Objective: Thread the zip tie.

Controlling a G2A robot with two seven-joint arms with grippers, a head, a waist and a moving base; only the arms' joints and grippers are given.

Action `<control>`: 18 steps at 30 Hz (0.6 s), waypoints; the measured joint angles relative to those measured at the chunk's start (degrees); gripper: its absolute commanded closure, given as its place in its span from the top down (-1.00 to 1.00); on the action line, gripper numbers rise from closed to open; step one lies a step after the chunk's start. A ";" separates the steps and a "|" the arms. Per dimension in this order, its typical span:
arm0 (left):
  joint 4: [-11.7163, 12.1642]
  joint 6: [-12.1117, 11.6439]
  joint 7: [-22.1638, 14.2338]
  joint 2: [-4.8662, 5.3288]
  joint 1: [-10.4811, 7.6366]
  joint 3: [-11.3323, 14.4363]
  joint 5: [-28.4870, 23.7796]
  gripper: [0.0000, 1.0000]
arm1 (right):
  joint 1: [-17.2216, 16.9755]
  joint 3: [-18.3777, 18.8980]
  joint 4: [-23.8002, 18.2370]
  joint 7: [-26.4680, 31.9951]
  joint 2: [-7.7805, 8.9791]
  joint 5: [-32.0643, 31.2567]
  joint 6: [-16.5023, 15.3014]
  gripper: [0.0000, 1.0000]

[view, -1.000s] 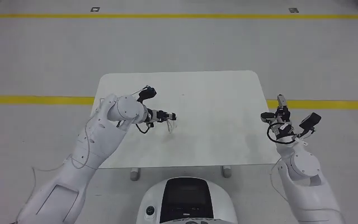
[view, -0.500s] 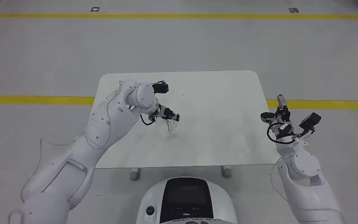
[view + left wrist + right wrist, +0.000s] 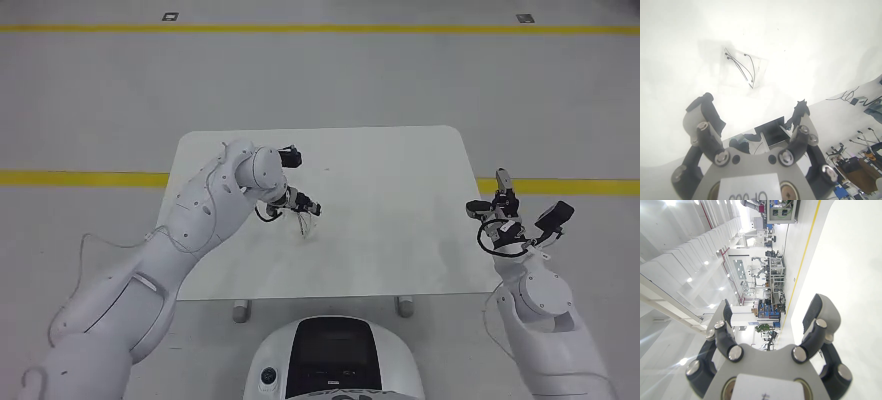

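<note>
Top view: the left gripper (image 3: 308, 209) hangs over the white table (image 3: 400, 170), with a small clear container (image 3: 303, 228) just below and beside its jaws; jaw state cannot be judged from here. The right gripper (image 3: 503, 186) sits off the table's right edge, well apart from the container. Left wrist view: the jaws stand wide apart with nothing between them. The container lies ahead of the fingertips, apart from them and nearer the left-hand fingertip's side than the other. It holds several thin black zip ties (image 3: 742, 71), loosely crossed, their small heads visible. Right wrist view: the jaws stand apart and hold nothing, with the table edge running beside one finger.
</note>
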 measured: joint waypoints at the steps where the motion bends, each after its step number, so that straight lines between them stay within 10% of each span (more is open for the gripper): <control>1: 0.03 1.31 -0.64 -0.44 -0.70 1.34 1.51 1.00 | 0.00 0.00 0.00 0.00 0.00 0.00 0.00 1.00; 7: 3.21 4.65 -1.77 -4.07 -4.52 7.73 6.91 1.00 | 0.00 0.00 0.00 0.00 0.00 0.00 0.00 1.00; 14: 14.39 4.59 1.56 -9.40 -6.55 9.89 2.96 1.00 | 0.00 0.00 0.00 0.00 0.00 0.00 0.00 1.00; 18: 16.24 4.59 1.42 -10.25 -7.28 10.17 2.36 1.00 | 0.00 0.00 0.00 0.00 0.00 0.00 0.00 1.00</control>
